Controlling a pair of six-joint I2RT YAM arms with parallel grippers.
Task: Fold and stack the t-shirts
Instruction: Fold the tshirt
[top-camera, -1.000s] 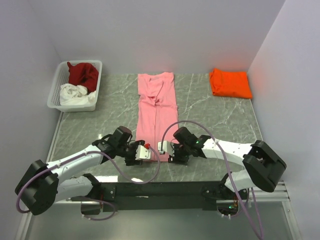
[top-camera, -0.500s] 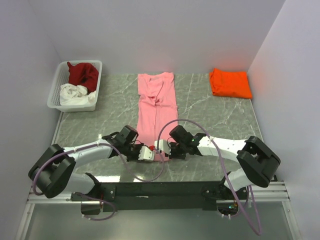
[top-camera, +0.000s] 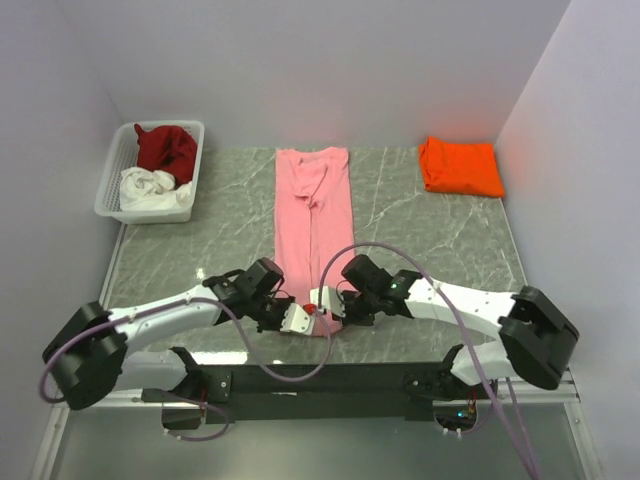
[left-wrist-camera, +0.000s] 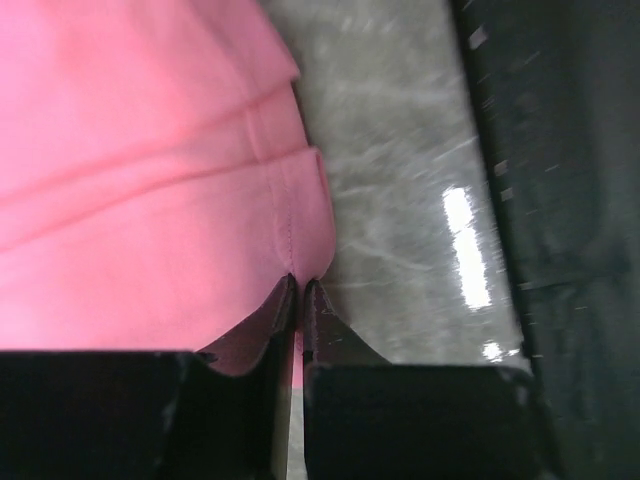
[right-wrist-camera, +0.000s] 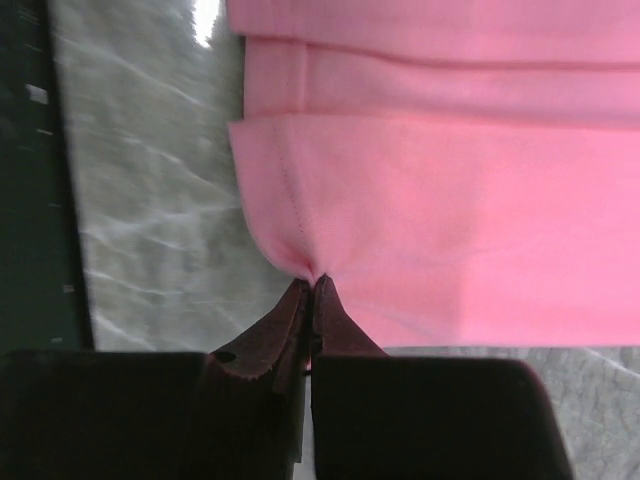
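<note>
Now, on the table (top-camera: 420, 250), with the pink t-shirt (top-camera: 313, 225) laid out long to the right of the basket (top-camera: 112, 185) and the left gripper (left-wrist-camera: 298, 290) and right gripper (right-wrist-camera: 312, 290) each clenched on a hem corner at the end farthest from that basket, raise both corners level and together, avoiding skew.

Table (top-camera: 420, 240) — pink t-shirt (top-camera: 313, 215), orange t-shirt (top-camera: 460, 166), basket (top-camera: 112, 180)
</note>
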